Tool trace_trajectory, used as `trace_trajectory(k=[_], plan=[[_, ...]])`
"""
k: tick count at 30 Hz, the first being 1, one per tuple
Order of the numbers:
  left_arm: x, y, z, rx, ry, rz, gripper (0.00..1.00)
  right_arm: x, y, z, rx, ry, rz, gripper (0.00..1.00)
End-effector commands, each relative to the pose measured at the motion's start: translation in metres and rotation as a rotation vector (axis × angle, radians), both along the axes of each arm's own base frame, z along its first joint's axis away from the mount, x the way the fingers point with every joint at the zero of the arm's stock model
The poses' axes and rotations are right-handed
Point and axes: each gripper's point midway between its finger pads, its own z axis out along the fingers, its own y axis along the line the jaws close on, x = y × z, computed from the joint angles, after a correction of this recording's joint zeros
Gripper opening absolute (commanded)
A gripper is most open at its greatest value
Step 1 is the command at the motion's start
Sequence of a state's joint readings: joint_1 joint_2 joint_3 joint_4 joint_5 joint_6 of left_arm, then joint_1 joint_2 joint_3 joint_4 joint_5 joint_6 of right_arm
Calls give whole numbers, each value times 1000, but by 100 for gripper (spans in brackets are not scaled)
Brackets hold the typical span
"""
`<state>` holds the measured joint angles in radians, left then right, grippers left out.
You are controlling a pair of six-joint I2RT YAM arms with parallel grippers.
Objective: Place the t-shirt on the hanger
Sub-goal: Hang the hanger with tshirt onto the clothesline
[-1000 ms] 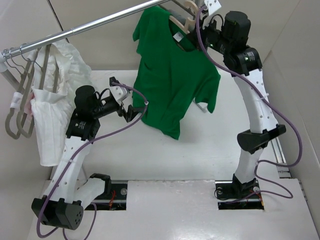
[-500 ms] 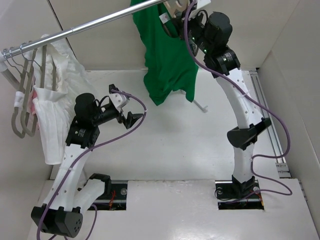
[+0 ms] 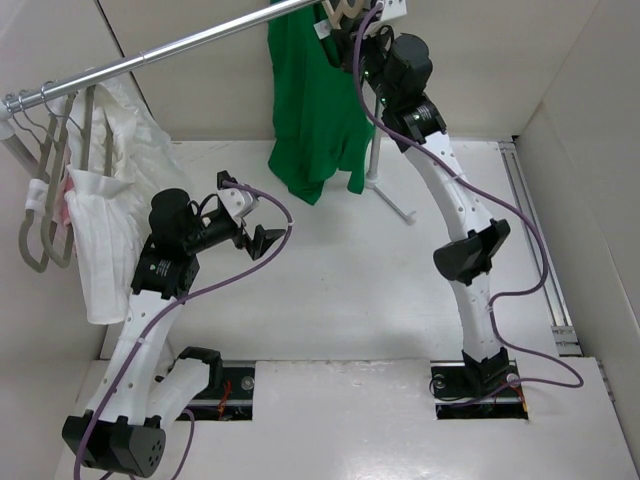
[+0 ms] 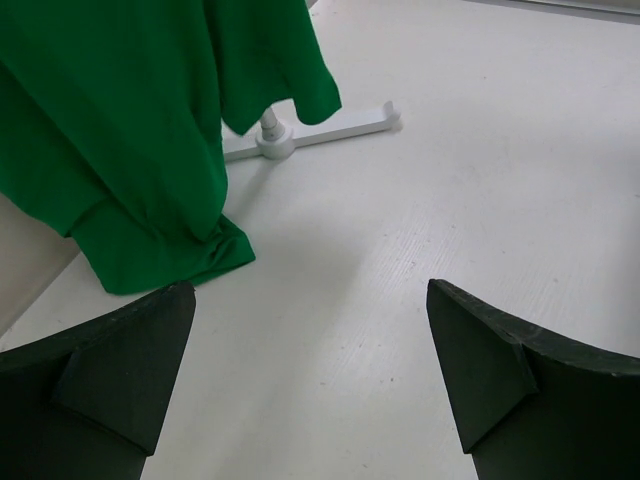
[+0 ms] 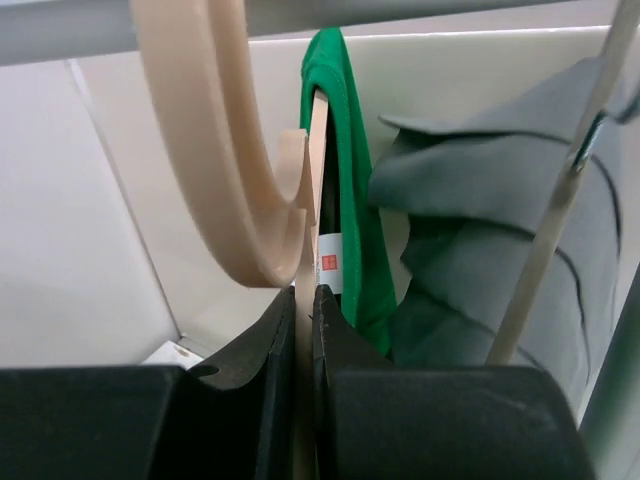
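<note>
The bright green t-shirt hangs on the pale beige hanger at the top of the overhead view, right by the metal rail. My right gripper is shut on the hanger's thin neck. In the right wrist view its jaws pinch the beige strip, the hanger's hook curves up to the rail, and the t-shirt's collar with its white label sits just behind. My left gripper stands open and empty over the table, below and left of the shirt's hem.
White garments and grey hangers hang at the rail's left end. Grey pleated cloth hangs right beside the t-shirt. The rack's white foot lies on the table under the shirt, also in the left wrist view.
The right arm has swung the hanger and t-shirt up and back to the rail; the shirt now hangs edge-on and narrower. The left gripper stayed open, almost in place.
</note>
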<state>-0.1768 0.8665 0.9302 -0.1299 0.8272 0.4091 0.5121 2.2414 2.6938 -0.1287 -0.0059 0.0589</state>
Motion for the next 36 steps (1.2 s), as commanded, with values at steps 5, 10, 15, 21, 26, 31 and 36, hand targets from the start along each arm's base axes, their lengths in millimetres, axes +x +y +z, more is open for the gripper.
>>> trace_trajectory(k=[5, 10, 15, 21, 26, 31, 36], plan=[[-7, 1, 3, -7, -25, 0, 100, -29, 9, 22, 16, -28, 32, 1], [-10, 1, 1, -19, -11, 2, 100, -49, 0, 23, -64, -36, 39, 71], [-11, 1, -3, -19, -9, 2, 100, -78, -30, 27, -157, -49, -67, 85], [-14, 0, -4, -34, 0, -4, 100, -115, -63, 22, -226, -41, -148, 87], [-12, -1, -10, -31, 18, -4, 100, -131, -87, 5, -286, -7, -202, 88], [-9, 5, -20, -15, 22, 39, 100, -156, -109, -4, -388, 4, -222, 89], [-2, 22, -50, 17, 30, 160, 100, -189, -134, -29, -477, 31, -224, 96]])
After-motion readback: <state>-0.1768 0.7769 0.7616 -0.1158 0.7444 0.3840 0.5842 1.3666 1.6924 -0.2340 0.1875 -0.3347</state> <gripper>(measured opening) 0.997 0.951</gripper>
